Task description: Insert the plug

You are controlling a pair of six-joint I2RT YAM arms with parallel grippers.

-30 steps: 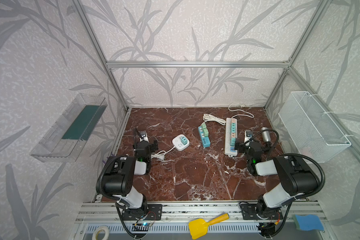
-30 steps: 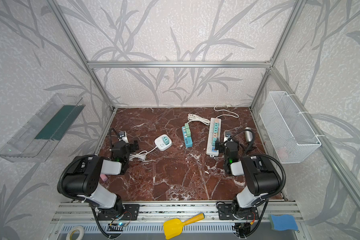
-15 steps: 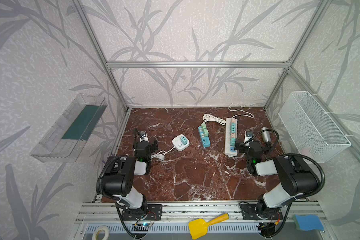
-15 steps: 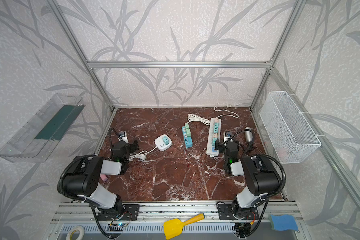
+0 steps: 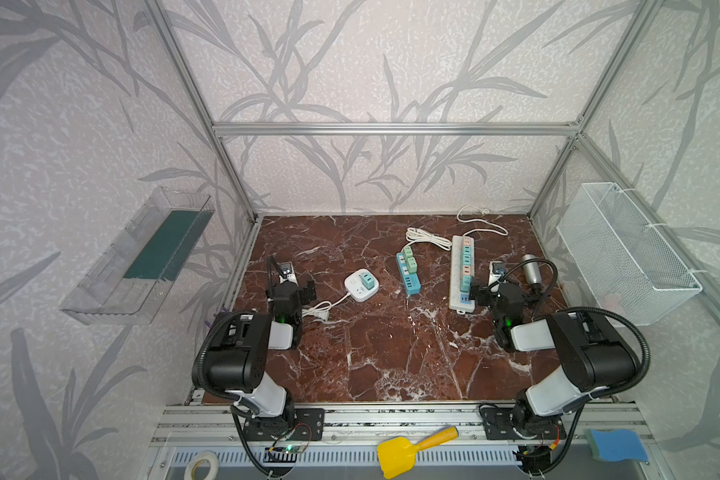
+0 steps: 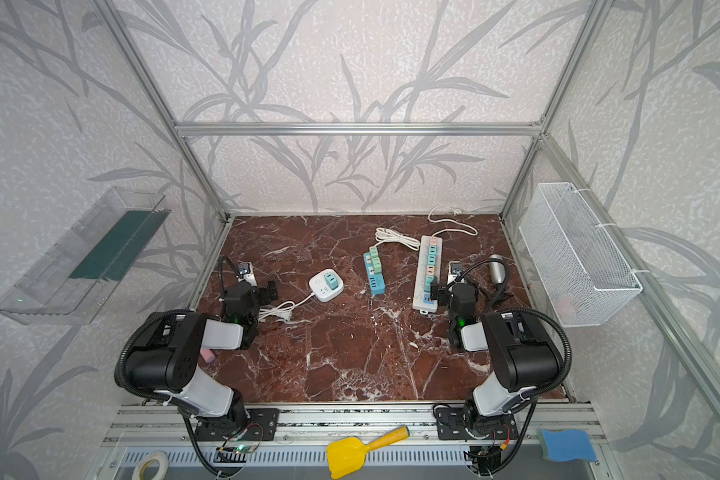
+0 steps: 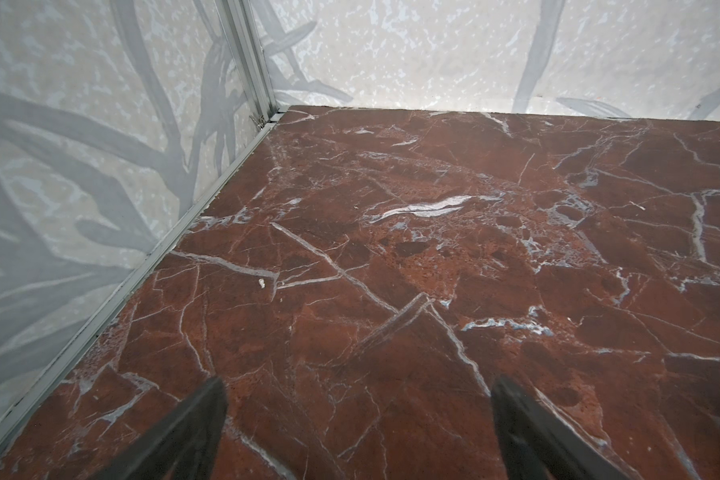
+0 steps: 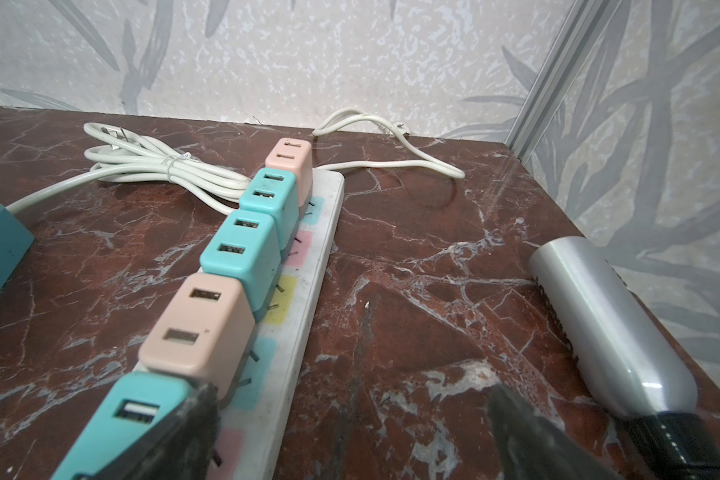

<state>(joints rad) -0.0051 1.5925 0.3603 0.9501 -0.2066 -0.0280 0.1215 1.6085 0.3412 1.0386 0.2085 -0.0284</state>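
Right wrist view is showing the right gripper (image 8: 350,399) with its fingers standing wide apart and nothing lying between them. One finger is standing beside the nearest teal charger plug (image 8: 138,407), which is sitting on the white power strip (image 8: 302,332). We are taking this teal plug as the task's thing; in both top views it is sitting right of the frame's centre, near the strip's lower end. We cannot tell whether it is fully seated.

Left gripper (image 7: 360,386) is hanging over bare marble floor (image 7: 391,249), fingers apart, holding nothing. In both top views it is sitting left of centre, just beside a loose white cord plug (image 5: 321,316) and well apart from the strip.

Risks we are flagging:
- The pink charger plug (image 8: 196,328) is pressing right against the teal one, so a closing finger may be catching both, or only an edge, and tilting the plug.
- Nothing is bracing the strip, so a downward push may be sliding it.
- The silver cylinder (image 8: 607,328) with its black cap is lying near the outer finger; a sideways move may be setting it rolling.

Writing: we are finding no readable brand or label. The coloured squares (image 8: 281,307) on the strip are carrying only slots.
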